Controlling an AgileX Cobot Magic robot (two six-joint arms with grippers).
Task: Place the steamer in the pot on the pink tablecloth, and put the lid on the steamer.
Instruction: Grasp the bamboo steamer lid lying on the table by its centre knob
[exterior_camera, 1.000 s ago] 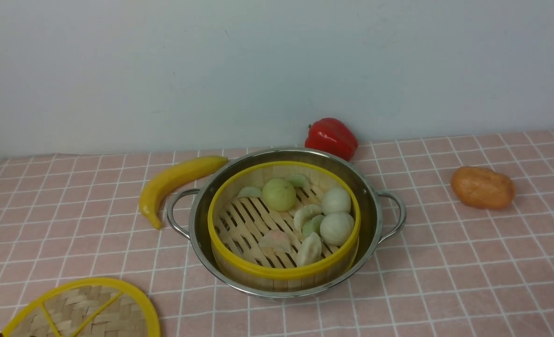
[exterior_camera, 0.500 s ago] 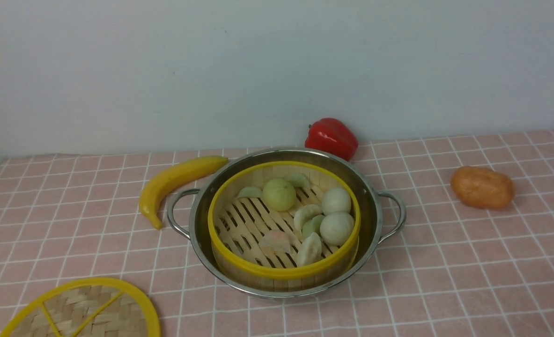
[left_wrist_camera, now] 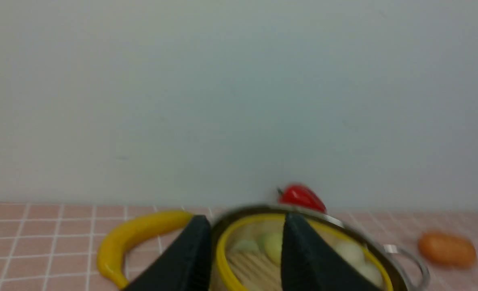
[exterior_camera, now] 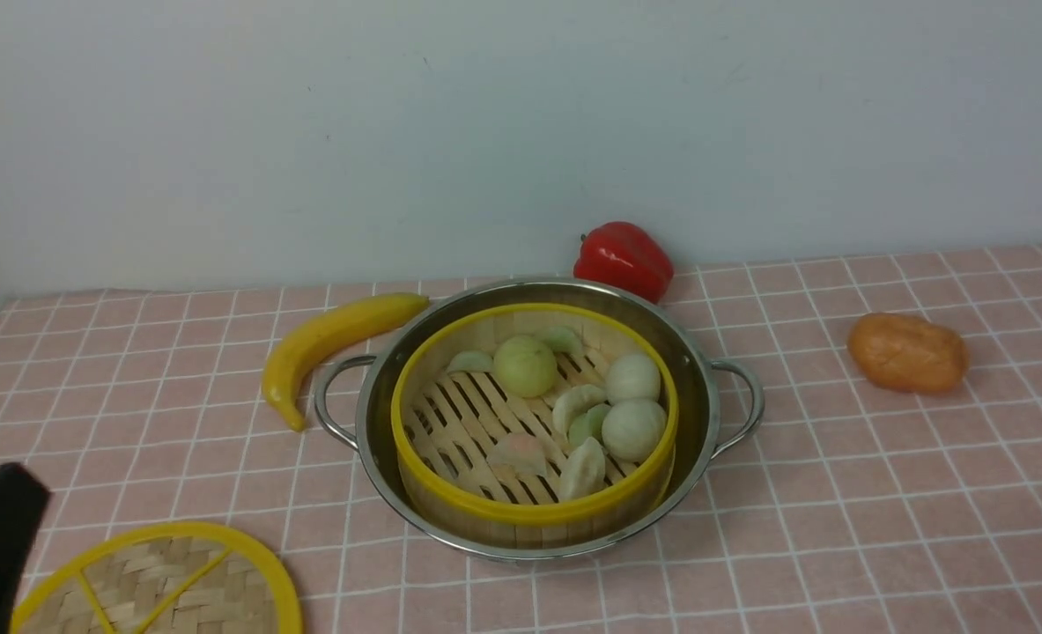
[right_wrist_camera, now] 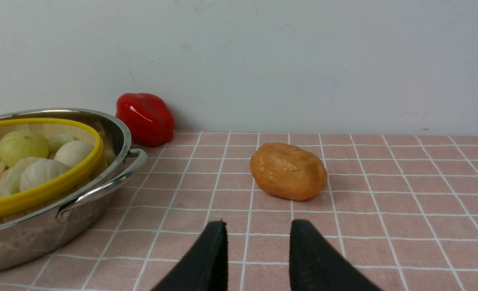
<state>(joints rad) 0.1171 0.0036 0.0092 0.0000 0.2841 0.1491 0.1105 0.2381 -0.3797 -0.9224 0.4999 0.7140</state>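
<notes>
**Steamer in the pot, lid waiting on the cloth**

The steamer (exterior_camera: 534,423) sits inside the pot (exterior_camera: 701,374) in the middle of the tablecloth (exterior_camera: 882,493), dumplings (exterior_camera: 631,430) loose on its slats. It looks a little off centre, with more bare steel showing on the right than on the left. I'd call that half of the job done.

The lid (exterior_camera: 159,586) lies flat on the cloth at the near left corner, partly cut off by the edge of the front view and well apart from the pot. The left gripper (left_wrist_camera: 245,216) shows in the front view as a dark shape just beside the lid. Its wrist view shows the fingers parted with nothing between them. The right gripper (right_wrist_camera: 259,222) hangs low over bare cloth right of the pot, jaws also spread and empty.

The lid looks light and fairly stiff at its thick yellow rim. The woven middle would likely give under a pinch, and the thin spokes look too slight to trust. Lying flat, it leaves little room for a finger underneath, so I'd go for the rim at the edge nearest the left arm, one finger above and one below. The smooth rim may slip or tip in a one-sided hold, so it wants a firm, level carry. It then has to land squarely on the steamer's rim, not on the pot's.
</notes>
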